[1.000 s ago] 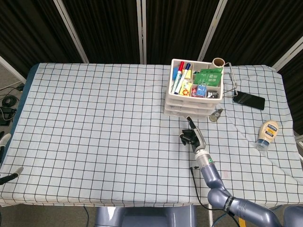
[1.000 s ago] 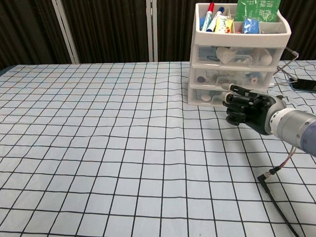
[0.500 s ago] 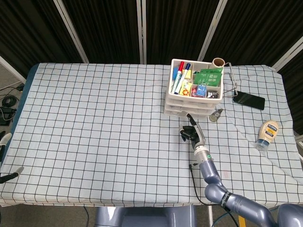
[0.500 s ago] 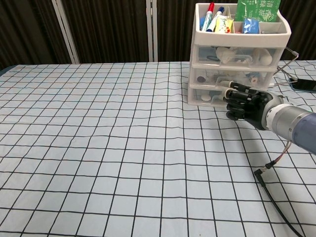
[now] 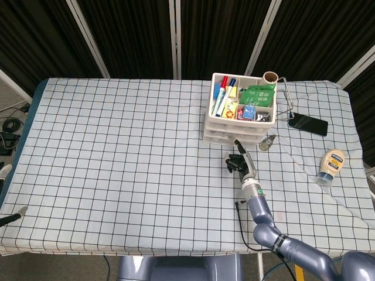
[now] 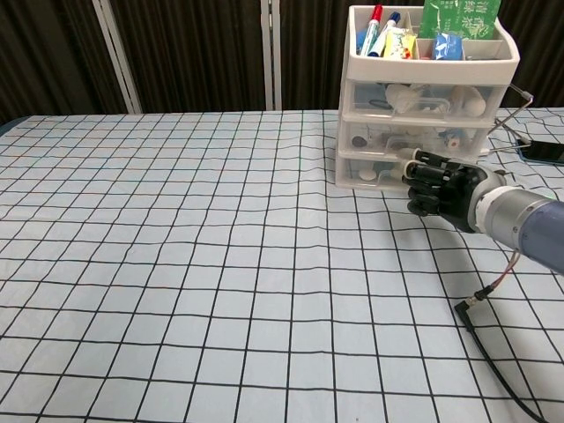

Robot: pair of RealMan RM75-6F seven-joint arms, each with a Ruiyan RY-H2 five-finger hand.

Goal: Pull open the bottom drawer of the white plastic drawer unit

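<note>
- Drawer unit (image 5: pixel 239 116) (image 6: pixel 426 97), white plastic with three stacked drawers, stands on the far right part of the checked tablecloth (image 5: pixel 117 164) (image 6: pixel 176 264); its open top tray holds markers (image 5: pixel 223 96) (image 6: pixel 374 28) and green packets (image 5: pixel 258 95) (image 6: pixel 456 18).
- Bottom drawer (image 6: pixel 374 169) (image 5: pixel 220 137) sits flush with the two above it, not pulled out, small items showing dimly through its clear front.
- Right arm (image 5: pixel 275 237) (image 6: pixel 529 225) reaches in from the near right edge of the table toward the foot of the unit.
- Right hand (image 5: pixel 237 162) (image 6: pixel 439 189), dark, is just in front of the bottom drawer, its fingers (image 6: pixel 423 176) curled inward and empty; the chest view puts the fingertips at the drawer front, though whether they touch it cannot be told.
- Left hand appears only in the head view, its fingertips at the far left edge.
- Black cable (image 5: pixel 241 228) (image 6: pixel 493 361) trails over the cloth beside the right arm, its plug lying on the table.
- Squeeze bottle (image 5: pixel 330 165), yellow and white, lies near the right edge, well apart from the unit.
- Black phone (image 5: pixel 307 123) (image 6: pixel 543 151) lies flat to the right of the unit, near a wire frame (image 5: pixel 286 100).
- Cardboard tube (image 5: pixel 269 77) stands just behind the unit's far right corner.
- Small metal piece (image 5: pixel 268 142) rests on the cloth between the unit and the bottle.
</note>
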